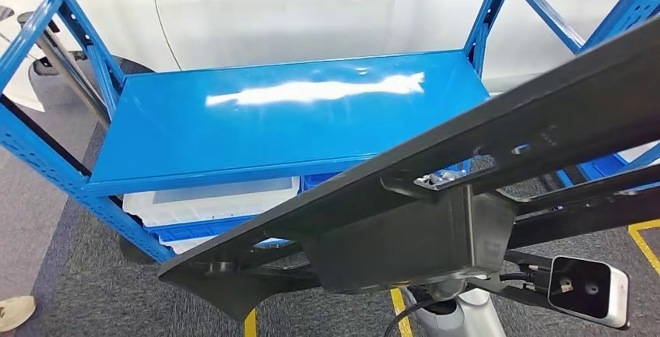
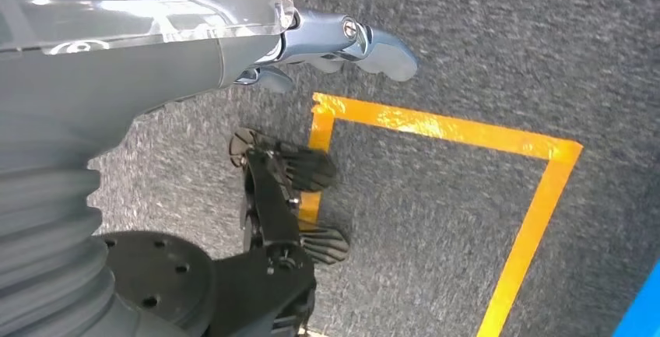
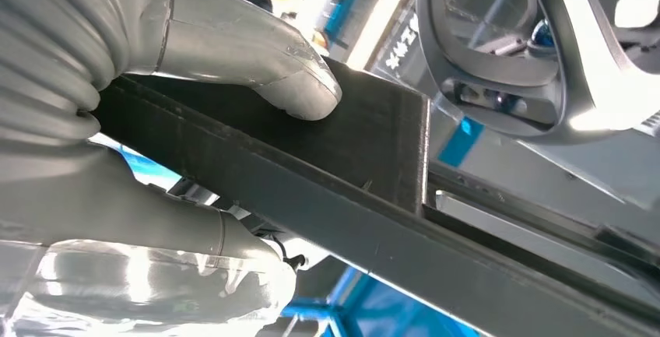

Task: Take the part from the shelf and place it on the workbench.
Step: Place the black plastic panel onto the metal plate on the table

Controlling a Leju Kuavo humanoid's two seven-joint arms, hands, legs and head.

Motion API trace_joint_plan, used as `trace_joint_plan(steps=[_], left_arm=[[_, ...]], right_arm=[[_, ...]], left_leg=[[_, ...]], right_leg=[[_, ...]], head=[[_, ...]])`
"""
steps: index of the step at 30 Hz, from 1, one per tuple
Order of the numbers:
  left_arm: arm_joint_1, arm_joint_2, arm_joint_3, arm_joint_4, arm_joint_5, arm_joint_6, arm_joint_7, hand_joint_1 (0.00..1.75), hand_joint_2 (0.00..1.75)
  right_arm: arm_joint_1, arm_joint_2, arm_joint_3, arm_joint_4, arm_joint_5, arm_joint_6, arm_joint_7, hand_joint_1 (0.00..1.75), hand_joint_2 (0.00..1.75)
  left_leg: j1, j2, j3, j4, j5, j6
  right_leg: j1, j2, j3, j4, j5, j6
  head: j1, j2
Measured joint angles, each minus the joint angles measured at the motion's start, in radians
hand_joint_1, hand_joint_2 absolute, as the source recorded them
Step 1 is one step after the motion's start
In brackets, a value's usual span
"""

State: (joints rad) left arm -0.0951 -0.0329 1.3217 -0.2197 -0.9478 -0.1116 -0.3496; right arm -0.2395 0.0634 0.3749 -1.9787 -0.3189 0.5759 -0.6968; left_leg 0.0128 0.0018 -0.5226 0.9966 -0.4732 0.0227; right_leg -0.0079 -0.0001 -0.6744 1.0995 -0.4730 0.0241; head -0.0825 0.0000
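Evidently the right hand (image 3: pixel 194 119) clamped the long black part (image 1: pixel 467 158) off-centre; rigid, unwieldy, likely to tip. Left hand (image 2: pixel 342 45) hung empty, fingers apart.

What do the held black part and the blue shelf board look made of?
Black part: probably moulded plastic, matte dark, with cut-outs and thin ribs. Shelf board: likely painted sheet metal, glossy blue, with a bright glare streak and perforated uprights. The right hand grips the part.

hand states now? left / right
Left hand: holding nothing, hanging over the grey carpet; open.
Right hand: holding the long black plastic part.
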Motion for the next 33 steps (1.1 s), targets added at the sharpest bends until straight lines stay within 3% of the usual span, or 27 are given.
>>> trace_joint_plan(steps=[2, 3, 4, 5, 7, 9, 10, 12, 14, 17, 18, 19, 20, 22, 24, 25, 27, 29, 32, 33], left_arm=[[0.000, 0.005, -0.001, 0.000, -0.004, -0.005, -0.002, 0.00, 1.75], [0.000, 0.008, -0.001, 0.000, -0.005, -0.006, -0.004, 0.00, 1.75], [0.000, 0.011, -0.001, 0.000, -0.005, -0.008, -0.006, 0.00, 1.75], [0.000, 0.014, -0.001, 0.000, -0.006, -0.008, -0.008, 0.00, 1.75], [0.001, 0.017, -0.001, 0.000, -0.005, -0.006, -0.010, 0.00, 1.75], [0.001, 0.020, -0.001, 0.000, -0.001, 0.000, -0.012, 0.00, 1.75], [0.001, 0.021, -0.001, 0.000, 0.002, 0.005, -0.012, 0.00, 1.75], [0.002, 0.024, 0.000, 0.000, 0.007, 0.013, -0.011, 0.00, 1.75], [0.005, 0.026, 0.000, 0.000, 0.008, 0.017, -0.011, 0.00, 1.75], [0.007, 0.028, 0.001, 0.000, 0.009, 0.022, -0.011, 0.00, 1.75], [0.007, 0.028, 0.001, 0.000, 0.009, 0.023, -0.011, 0.00, 1.75], [0.007, 0.029, 0.001, 0.000, 0.009, 0.024, -0.011, 0.00, 1.75], [0.007, 0.029, 0.001, 0.000, 0.009, 0.024, -0.011, 0.00, 1.75], [0.006, 0.032, 0.001, -0.001, 0.013, 0.023, -0.014, 0.00, 1.75], [0.004, 0.037, 0.001, -0.002, 0.016, 0.020, -0.019, 0.00, 1.75], [0.002, 0.039, 0.001, -0.002, 0.018, 0.019, -0.021, 0.00, 1.75], [0.002, 0.041, 0.002, -0.002, 0.019, 0.019, -0.023, 0.00, 1.75], [0.003, 0.040, 0.002, -0.002, 0.021, 0.019, -0.024, 0.00, 1.75], [0.002, 0.039, 0.003, -0.002, 0.024, 0.021, -0.023, 0.00, 1.75], [0.002, 0.039, 0.003, -0.002, 0.025, 0.021, -0.023, 0.00, 1.75]], right_arm=[[-0.002, -0.012, -0.002, 0.000, -0.003, -0.010, 0.000, 1.75, 1.75], [-0.001, -0.016, -0.002, 0.000, -0.003, -0.015, 0.000, 1.75, 1.75], [0.000, -0.020, -0.003, 0.000, -0.003, -0.021, 0.000, 1.75, 1.75], [0.000, -0.022, -0.003, 0.000, -0.003, -0.025, 0.000, 1.75, 1.75], [-0.001, -0.025, -0.002, -0.003, -0.002, -0.025, 0.000, 1.75, 1.75], [-0.003, -0.025, -0.002, -0.005, -0.003, -0.019, 0.000, 1.75, 1.75], [-0.003, -0.025, -0.002, -0.006, -0.003, -0.015, 0.000, 1.75, 1.75], [-0.002, -0.023, -0.002, -0.005, -0.003, -0.008, 0.000, 1.75, 1.75], [-0.002, -0.020, -0.001, -0.005, -0.002, -0.003, 0.000, 1.75, 1.75], [-0.001, -0.014, -0.001, -0.004, -0.002, -0.001, 0.000, 1.75, 1.75], [-0.001, -0.013, -0.001, -0.003, -0.002, -0.001, 0.000, 1.75, 1.75], [0.000, -0.013, -0.001, -0.002, -0.002, -0.001, 0.000, 1.75, 1.75], [0.000, -0.012, -0.001, -0.001, 0.000, -0.001, 0.001, 1.75, 1.75], [0.000, -0.011, 0.000, 0.000, 0.004, -0.002, 0.001, 1.75, 1.75], [-0.001, -0.008, 0.003, 0.000, 0.008, -0.006, 0.000, 1.75, 1.75], [-0.002, -0.006, 0.006, 0.000, 0.010, -0.009, 0.000, 1.75, 1.75], [-0.002, -0.002, 0.015, 0.000, 0.014, -0.016, 0.000, 1.75, 1.75], [-0.002, 0.001, 0.026, 0.000, 0.016, -0.023, 0.001, 1.75, 1.75], [-0.004, 0.002, 0.040, 0.000, 0.015, -0.043, 0.003, 1.75, 1.75], [-0.004, 0.002, 0.044, 0.000, 0.014, -0.050, 0.003, 1.75, 1.75]], left_leg=[[-0.001, 0.002, -0.027, 0.001, 0.020, 0.006], [-0.002, 0.003, -0.041, 0.002, 0.031, 0.005], [-0.002, 0.003, -0.056, 0.004, 0.040, 0.004], [-0.002, 0.003, -0.071, 0.007, 0.050, 0.002], [-0.003, 0.003, -0.096, 0.014, 0.065, -0.005], [-0.005, 0.002, -0.109, 0.020, 0.078, -0.015], [-0.005, 0.001, -0.111, 0.019, 0.086, -0.021], [-0.004, 0.001, -0.114, 0.015, 0.099, -0.033], [-0.002, -0.001, -0.129, 0.041, 0.063, -0.044], [0.000, -0.001, -0.178, 0.208, -0.079, -0.058], [0.000, -0.001, -0.186, 0.265, -0.102, -0.062], [0.000, -0.001, -0.181, 0.295, -0.101, -0.063], [0.000, -0.001, -0.159, 0.290, -0.081, -0.064], [0.000, -0.001, -0.068, 0.186, -0.034, -0.058], [-0.004, -0.002, 0.028, 0.048, -0.036, -0.047], [-0.006, -0.003, 0.050, 0.009, -0.045, -0.041], [-0.008, -0.004, 0.051, -0.010, -0.045, -0.026], [-0.005, 0.001, 0.037, -0.014, -0.026, -0.011], [-0.003, 0.005, 0.003, -0.014, 0.006, 0.003], [-0.004, 0.005, -0.012, -0.012, 0.017, 0.002]], right_leg=[[-0.004, 0.000, -0.032, 0.121, -0.090, 0.008], [-0.005, 0.000, -0.038, 0.169, -0.108, 0.010], [-0.006, 0.000, -0.031, 0.191, -0.103, 0.012], [-0.006, 0.000, -0.006, 0.178, -0.081, 0.011], [-0.006, 0.000, 0.090, 0.060, -0.042, 0.005], [0.000, 0.001, 0.170, -0.059, -0.045, -0.006], [0.003, 0.001, 0.184, -0.087, -0.052, -0.013], [0.005, -0.001, 0.177, -0.097, -0.040, -0.028], [0.001, -0.004, 0.162, -0.104, -0.018, -0.045], [0.001, -0.007, 0.123, -0.106, 0.016, -0.058], [0.002, -0.008, 0.108, -0.105, 0.026, -0.058], [0.003, -0.008, 0.094, -0.103, 0.037, -0.057], [0.003, -0.008, 0.080, -0.101, 0.046, -0.055], [0.003, -0.008, 0.055, -0.094, 0.063, -0.050], [0.006, -0.008, 0.039, -0.085, 0.076, -0.041], [0.006, -0.009, 0.035, -0.082, 0.083, -0.035], [0.006, -0.011, 0.030, -0.082, 0.097, -0.022], [0.004, -0.007, 0.020, -0.062, 0.072, -0.011], [0.000, -0.004, -0.025, 0.090, -0.065, 0.002], [-0.001, -0.004, -0.037, 0.149, -0.095, 0.005]], head=[[0.000, 0.000], [0.000, 0.000], [0.000, 0.000], [0.000, 0.000], [0.000, 0.000], [0.000, 0.000], [0.000, 0.000], [0.000, 0.000], [0.000, 0.000], [-0.001, 0.000], [-0.001, 0.000], [-0.001, 0.000], [-0.001, 0.000], [-0.001, 0.000], [-0.001, 0.000], [-0.001, 0.000], [0.000, 0.000], [0.000, 0.000], [0.000, 0.000], [0.000, 0.000]])
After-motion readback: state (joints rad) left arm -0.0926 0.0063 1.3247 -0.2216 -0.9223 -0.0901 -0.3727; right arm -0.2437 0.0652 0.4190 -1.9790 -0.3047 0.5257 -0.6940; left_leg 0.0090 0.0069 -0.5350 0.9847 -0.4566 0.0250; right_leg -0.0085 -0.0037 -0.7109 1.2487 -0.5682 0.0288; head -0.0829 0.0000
